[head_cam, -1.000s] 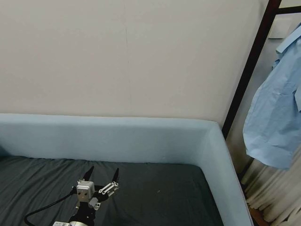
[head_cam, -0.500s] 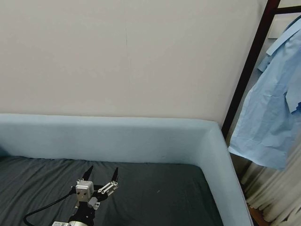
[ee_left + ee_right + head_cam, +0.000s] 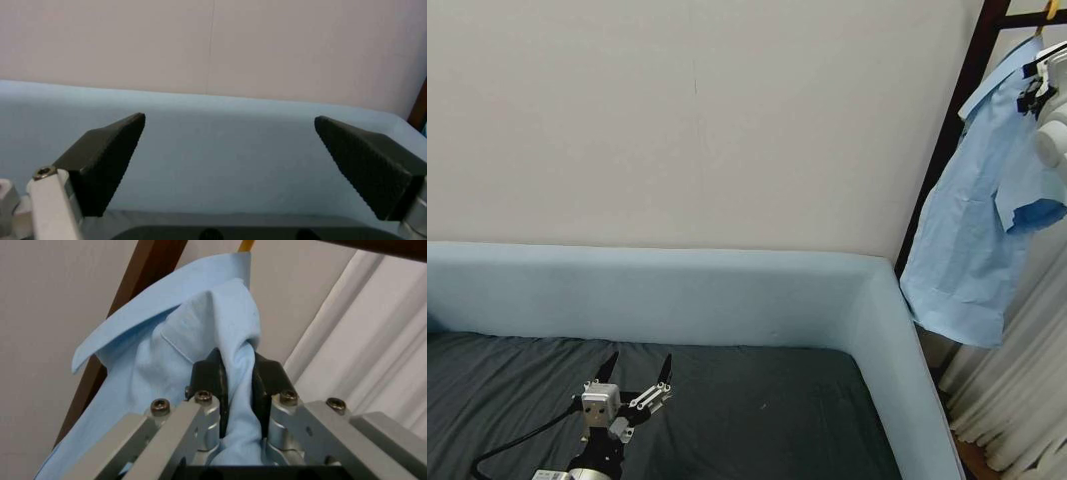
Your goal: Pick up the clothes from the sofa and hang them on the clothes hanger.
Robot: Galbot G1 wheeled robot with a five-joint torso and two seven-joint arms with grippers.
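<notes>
The right end effector (image 3: 235, 374) is clenched on the light blue shirt (image 3: 962, 230), which is held high against the rack post (image 3: 955, 135) past the right end of the sofa (image 3: 727, 290). The left end effector (image 3: 639, 362) is spread open over its seat.

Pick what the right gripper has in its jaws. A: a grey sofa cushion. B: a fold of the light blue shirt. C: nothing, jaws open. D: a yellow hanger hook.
B: in the right wrist view the jaws of the right gripper are shut on a fold of the light blue shirt, beside the brown rack post; the left gripper hovers open over the sofa.
</notes>
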